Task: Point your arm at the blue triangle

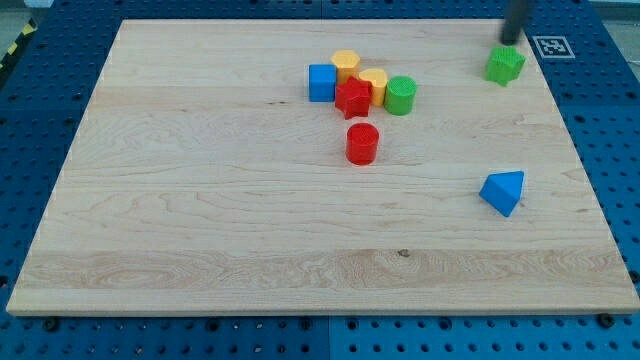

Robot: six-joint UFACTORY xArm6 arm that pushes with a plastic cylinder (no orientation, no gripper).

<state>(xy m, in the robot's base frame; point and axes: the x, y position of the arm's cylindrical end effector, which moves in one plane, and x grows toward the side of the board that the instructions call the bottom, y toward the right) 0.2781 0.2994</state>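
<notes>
Nearest the camera, blue triangle [503, 192] sits untouched; my tip [512, 40] hovers just above green star [506, 65], no claw visible. Approach pending: travel toward view's bottom.

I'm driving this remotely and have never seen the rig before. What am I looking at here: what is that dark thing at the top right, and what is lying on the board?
There is one picture, from a single camera looking down at a wooden board on a blue pegboard table. The dark blurred thing at the view's top right is the arm's rod; it has no pincer and holds nothing, it only pushes. My tip sits just above the green star-like block, at its top edge; contact cannot be told. The blue triangle lies apart, well below it, near the view's right edge. Near the top centre is a cluster: blue cube, two yellow blocks, red star, green cylinder. A red cylinder stands alone just below them.
</notes>
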